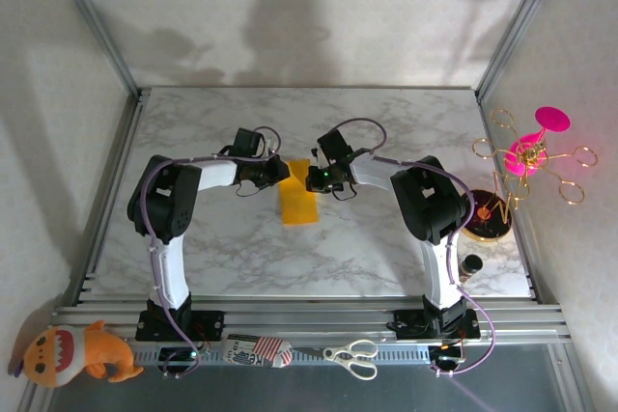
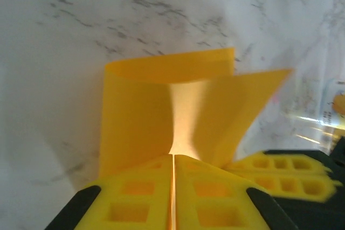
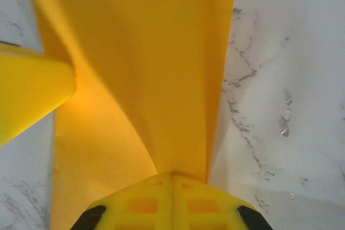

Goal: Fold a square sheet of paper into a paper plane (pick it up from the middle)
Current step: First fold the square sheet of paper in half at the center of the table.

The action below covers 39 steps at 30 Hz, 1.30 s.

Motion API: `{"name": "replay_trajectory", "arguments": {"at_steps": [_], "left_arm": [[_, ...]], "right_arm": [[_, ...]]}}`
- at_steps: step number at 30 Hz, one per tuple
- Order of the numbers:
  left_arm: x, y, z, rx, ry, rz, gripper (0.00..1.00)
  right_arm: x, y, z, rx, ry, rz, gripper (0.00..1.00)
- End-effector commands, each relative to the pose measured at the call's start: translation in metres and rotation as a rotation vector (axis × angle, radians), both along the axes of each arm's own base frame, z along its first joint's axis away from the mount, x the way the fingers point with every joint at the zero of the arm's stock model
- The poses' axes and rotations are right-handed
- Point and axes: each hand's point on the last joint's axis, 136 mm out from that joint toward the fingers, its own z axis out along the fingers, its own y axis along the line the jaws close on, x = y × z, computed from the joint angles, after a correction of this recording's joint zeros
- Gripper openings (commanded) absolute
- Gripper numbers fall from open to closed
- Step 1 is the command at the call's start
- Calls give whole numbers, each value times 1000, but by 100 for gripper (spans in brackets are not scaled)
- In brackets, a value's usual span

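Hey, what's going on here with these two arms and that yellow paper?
Two robot arms are folding an orange-yellow sheet of paper at the middle of the marble table. The left gripper and the right gripper are each shut on an edge of it, from opposite sides. The sheet is doubled over, not yet a plane.

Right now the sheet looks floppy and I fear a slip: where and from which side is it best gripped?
Pinch the folded paper through both layers at its far end, coming in from either side, as the left gripper and right gripper, both shut on it, do. Beyond the pinch the layers splay, so one loose edge would likely slip.
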Motion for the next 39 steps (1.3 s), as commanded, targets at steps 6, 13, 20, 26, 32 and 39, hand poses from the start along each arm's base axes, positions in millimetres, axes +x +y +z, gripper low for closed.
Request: {"name": "replay_trajectory", "arguments": {"at_steps": [6,13,20,26,32,39], "left_arm": [[17,66,-36,243,45,135,9],[28,68,-6,193,-19,92,9],[24,15,47,-18,-133,-4,10],[20,-10,16,4,-61,-31,10],[28,2,-6,88,-40,-5,9],[41,69,-29,240,-21,119,9]], "right_arm": [[-62,-118,-104,-515,243,-57,3],[-57,-114,-99,-496,235,-38,3],[-54,-110,-98,-487,233,-28,3],[-54,-108,-100,-478,243,-30,3],[-55,-111,-101,-488,239,-23,3],[-49,-106,-94,-479,204,28,3]]}}
